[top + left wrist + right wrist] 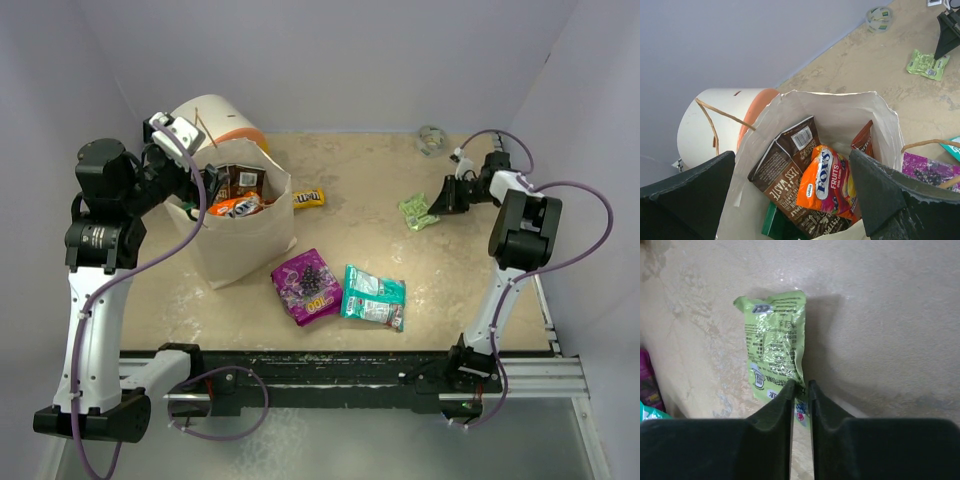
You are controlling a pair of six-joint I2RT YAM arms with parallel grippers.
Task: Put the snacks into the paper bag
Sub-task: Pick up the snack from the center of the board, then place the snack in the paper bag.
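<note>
Both grippers are showing their state plainly. The right gripper is pinching almost closed on the near edge of the green packet, with that edge sitting in the thin gap between its fingers. The packet is lying flat on the table, well to the right of the paper bag. The left gripper is hanging spread wide over the bag's open mouth, holding nothing.

Nearest the arm bases, a purple packet and a teal packet are lying side by side, just right of the bag's foot. The bag is standing upright. Inside it a brown packet and an orange packet are leaning together, and a reddish-brown packet is poking up along the right wall. Past the bag's far corner a yellow packet is lying on the table. A white-and-orange roll is lying behind the bag, with a string handle draping across it.

The right fingers are covering the green packet's near end. A dark green thing at the bag's bottom is lying mostly buried under the brown packet, so I cannot tell what it is. The small round thing by the back wall is showing as clear plastic.
</note>
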